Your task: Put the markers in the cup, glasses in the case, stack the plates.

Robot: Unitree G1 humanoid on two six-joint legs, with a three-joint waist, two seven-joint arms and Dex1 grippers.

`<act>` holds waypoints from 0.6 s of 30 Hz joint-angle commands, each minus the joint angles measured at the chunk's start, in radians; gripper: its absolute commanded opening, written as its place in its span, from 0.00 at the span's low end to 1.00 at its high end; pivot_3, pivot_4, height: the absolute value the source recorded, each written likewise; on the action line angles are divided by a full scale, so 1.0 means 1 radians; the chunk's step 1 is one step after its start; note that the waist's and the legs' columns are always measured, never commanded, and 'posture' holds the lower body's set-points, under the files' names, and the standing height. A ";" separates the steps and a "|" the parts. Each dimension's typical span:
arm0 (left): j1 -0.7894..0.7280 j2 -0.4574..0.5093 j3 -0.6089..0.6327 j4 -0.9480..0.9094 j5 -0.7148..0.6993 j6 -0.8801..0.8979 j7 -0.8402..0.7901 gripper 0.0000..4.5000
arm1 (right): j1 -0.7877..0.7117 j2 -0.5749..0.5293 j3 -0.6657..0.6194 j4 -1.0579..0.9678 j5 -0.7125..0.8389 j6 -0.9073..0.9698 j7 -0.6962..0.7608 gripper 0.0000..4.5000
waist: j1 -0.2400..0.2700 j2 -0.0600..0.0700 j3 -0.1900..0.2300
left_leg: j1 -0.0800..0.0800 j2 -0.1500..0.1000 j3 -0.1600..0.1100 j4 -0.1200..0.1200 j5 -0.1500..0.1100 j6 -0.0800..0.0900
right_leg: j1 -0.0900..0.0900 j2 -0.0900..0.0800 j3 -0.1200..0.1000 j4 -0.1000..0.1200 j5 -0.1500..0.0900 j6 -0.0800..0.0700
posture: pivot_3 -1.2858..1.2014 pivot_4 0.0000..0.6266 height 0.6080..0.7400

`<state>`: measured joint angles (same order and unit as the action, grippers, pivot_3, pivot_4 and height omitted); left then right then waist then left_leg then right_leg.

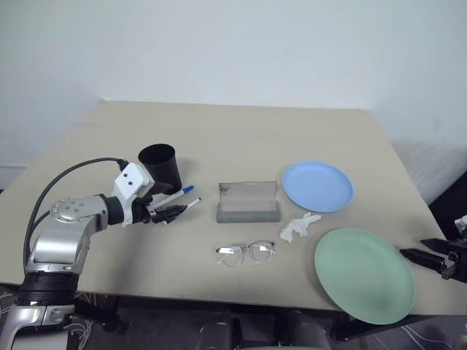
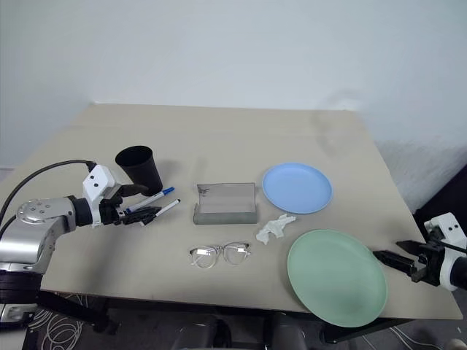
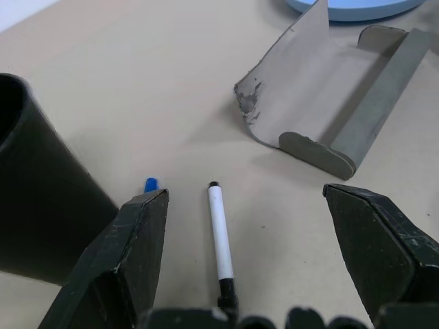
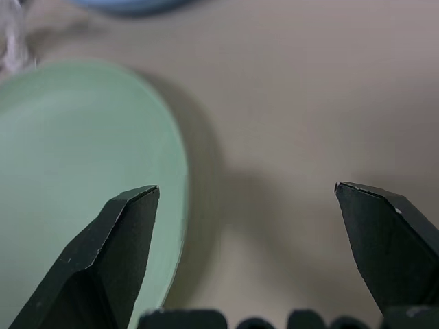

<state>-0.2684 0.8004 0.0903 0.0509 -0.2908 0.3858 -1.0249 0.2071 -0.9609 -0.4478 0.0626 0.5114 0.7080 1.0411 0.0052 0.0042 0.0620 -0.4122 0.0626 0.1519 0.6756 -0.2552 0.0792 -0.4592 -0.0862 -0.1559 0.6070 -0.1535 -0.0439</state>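
Markers step in hand, by my reading. Left gripper [image 3: 243,264] spread wide, straddling black-capped marker [image 3: 220,234]; blue-capped marker [image 1: 180,192] just beside, against cup [image 1: 160,165]. Next: settle lower, close on the barrel, lift to cup rim. Right gripper [image 2: 388,260] spread, empty, near green plate [image 2: 336,275] edge.

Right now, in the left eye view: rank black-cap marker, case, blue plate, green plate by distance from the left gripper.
From the left gripper:
1. Black-cap marker, right at its jaws, beside the cup.
2. Case, mid-table, lid open.
3. Blue plate, right of the case.
4. Green plate, at the near right edge, near the right gripper.
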 commanded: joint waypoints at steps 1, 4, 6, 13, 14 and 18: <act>-0.002 0.000 0.003 -0.041 -0.010 0.002 0.006 0.85 | -0.001 -0.013 -0.054 -0.062 0.032 0.026 0.002 0.99 | -0.001 0.000 0.000 | 0.000 0.000 0.000 0.000 0.000 0.000 | 0.000 0.000 0.000 0.000 0.000 0.000 | 0.52 0.00 0.94; 0.002 0.002 0.004 -0.036 -0.009 0.000 0.003 0.85 | -0.002 0.003 -0.038 -0.076 0.031 0.038 -0.013 0.99 | -0.001 0.000 0.000 | 0.000 0.001 -0.001 0.002 0.000 0.000 | 0.000 0.000 -0.001 0.000 0.000 0.000 | 0.52 0.00 0.94; 0.001 0.003 0.005 -0.033 -0.009 0.001 0.002 0.85 | 0.001 0.013 -0.020 -0.089 0.028 0.044 -0.021 0.99 | -0.001 0.000 0.000 | 0.000 0.001 -0.001 0.002 0.000 0.000 | 0.000 0.000 -0.002 -0.001 0.000 0.000 | 0.52 0.00 0.94; 0.002 -0.007 0.001 -0.029 -0.004 -0.007 0.013 0.85 | -0.010 0.049 0.046 -0.081 0.004 0.026 -0.044 0.99 | 0.000 0.000 0.000 | 0.000 0.001 -0.001 0.002 0.000 0.000 | 0.000 0.000 0.000 -0.002 0.000 0.000 | 0.52 0.00 0.94; 0.005 -0.008 0.003 -0.030 -0.005 -0.009 0.014 0.85 | -0.019 0.052 0.055 -0.074 0.000 0.022 -0.048 0.99 | 0.000 0.000 0.000 | -0.001 0.001 -0.001 0.002 0.000 0.000 | 0.000 0.000 0.000 -0.002 0.000 0.000 | 0.52 0.00 0.94; 0.014 -0.012 0.009 -0.028 -0.003 -0.018 0.026 0.85 | -0.053 0.054 0.083 -0.042 -0.019 0.001 -0.054 0.85 | -0.001 0.000 0.000 | 0.000 0.001 -0.001 0.002 0.000 0.000 | 0.000 0.000 0.000 -0.002 0.000 0.000 | 0.52 0.00 0.94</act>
<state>-0.2446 0.7873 0.0819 0.0439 -0.2905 0.3837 -1.0100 0.1805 -0.8993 -0.3601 0.0186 0.5058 0.7328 0.9909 0.0045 0.0042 0.0621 -0.4125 0.0634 0.1508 0.6777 -0.2553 0.0793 -0.4593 -0.0860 -0.1561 0.6058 -0.1535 -0.0438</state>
